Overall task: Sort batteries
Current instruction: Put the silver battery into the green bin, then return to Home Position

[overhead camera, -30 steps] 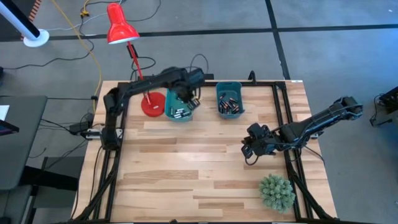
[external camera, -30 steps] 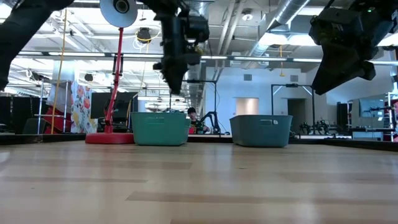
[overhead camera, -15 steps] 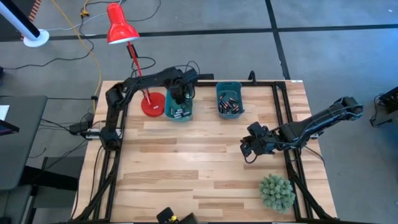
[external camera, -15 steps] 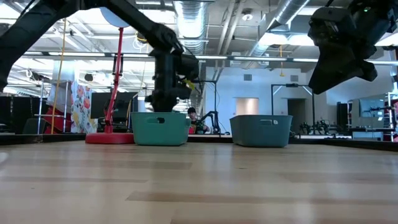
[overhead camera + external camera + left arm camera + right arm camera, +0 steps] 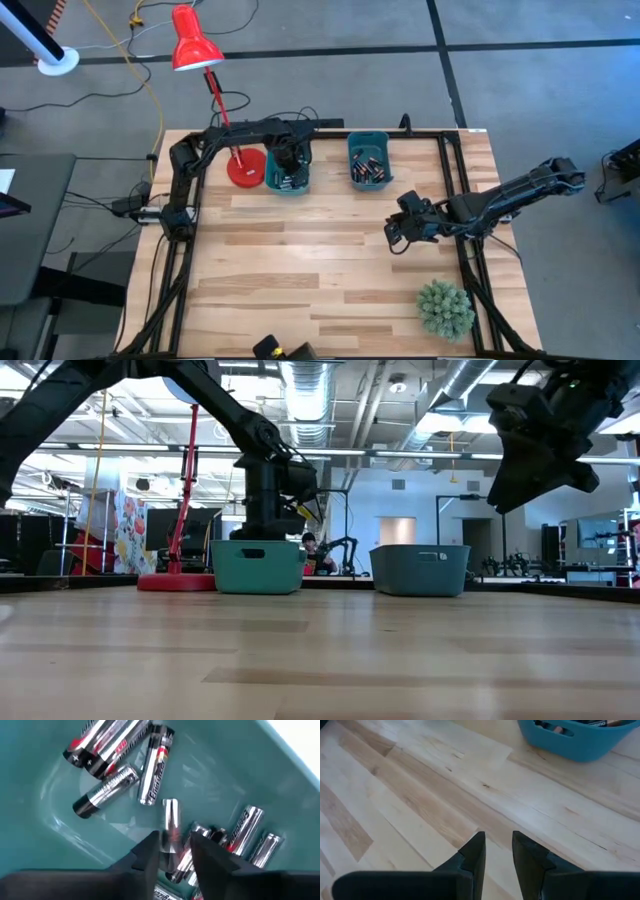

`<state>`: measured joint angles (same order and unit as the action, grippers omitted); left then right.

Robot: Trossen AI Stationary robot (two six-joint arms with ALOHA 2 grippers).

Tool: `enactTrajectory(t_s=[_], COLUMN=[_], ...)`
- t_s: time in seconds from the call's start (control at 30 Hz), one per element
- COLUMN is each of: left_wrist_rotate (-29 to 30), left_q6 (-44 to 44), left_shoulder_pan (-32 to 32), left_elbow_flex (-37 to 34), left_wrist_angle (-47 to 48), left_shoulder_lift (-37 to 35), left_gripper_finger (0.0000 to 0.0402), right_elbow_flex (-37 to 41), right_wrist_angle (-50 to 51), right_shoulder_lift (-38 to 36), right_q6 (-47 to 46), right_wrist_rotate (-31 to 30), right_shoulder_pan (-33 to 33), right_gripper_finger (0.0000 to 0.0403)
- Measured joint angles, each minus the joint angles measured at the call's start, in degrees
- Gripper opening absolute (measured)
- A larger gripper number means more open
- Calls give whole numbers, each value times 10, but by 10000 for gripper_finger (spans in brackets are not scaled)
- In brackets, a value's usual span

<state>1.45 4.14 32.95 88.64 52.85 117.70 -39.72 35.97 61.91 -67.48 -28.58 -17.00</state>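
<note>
High view, near edge: a green spiky artificial plant (image 5: 444,308) is set on the wooden table (image 5: 300,280) toward its near right corner; a small dark object (image 5: 272,349) is seen at the near edge, too small to be identified.
Right arm: the right gripper (image 5: 392,234) is held above bare boards right of the table's middle, well apart from both bins; nothing is carried.
Right gripper state: in the right wrist view the two dark fingers (image 5: 474,851) are parted by a narrow gap, with bare wood seen between them and the blue bin (image 5: 580,737) ahead.
Left arm: the left gripper (image 5: 288,165) is reached down into the teal bin (image 5: 272,180) by the far edge.
Left gripper state: in the left wrist view the jaws are set narrowly apart around one silvery battery (image 5: 170,822); whether the battery is gripped or only flanked cannot be told.
Batteries: loose cells (image 5: 129,757) are scattered on the teal bin's floor, silver with black and red markings; more cells (image 5: 368,170) are lying in the blue bin (image 5: 352,150) just right of it.
Far edge: a red desk lamp (image 5: 195,45) is stood with its round base (image 5: 241,170) just left of the teal bin.
Low view: both bins (image 5: 257,567) (image 5: 420,570) are seen side by side at the far edge, the left arm dipped into the teal one.
</note>
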Motion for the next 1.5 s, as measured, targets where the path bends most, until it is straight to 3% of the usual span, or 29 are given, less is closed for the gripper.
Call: enactTrajectory(t_s=[0.13, 0.27, 0.73, 1.03, 1.2, 1.5], left_wrist_rotate=[0, 1, 3, 4, 5, 54], left_q6=[1, -1, -16, -22, -54, -63], left_shoulder_pan=[0, 0, 0, -17, -57, -172], left_elbow_flex=[0, 6, 134, 141, 141, 129], left_wrist_angle=[-6, -4, 76, 74, 77, 79], left_shoulder_lift=[0, 0, -3, -68, -120, -172], left_gripper_finger=[143, 162, 166, 167, 167, 167], right_elbow_flex=[0, 0, 0, 0, 0, 0], right_wrist_angle=[0, 0, -1, -9, -7, 28], right_shoulder_lift=[0, 0, 0, 0, 0, 0], right_q6=[2, 4, 5, 5, 5, 225], right_wrist_rotate=[0, 0, 0, 0, 0, 0], right_shoulder_pan=[0, 0, 0, 0, 0, -2], right_gripper_finger=[113, 113, 113, 113, 113, 113])
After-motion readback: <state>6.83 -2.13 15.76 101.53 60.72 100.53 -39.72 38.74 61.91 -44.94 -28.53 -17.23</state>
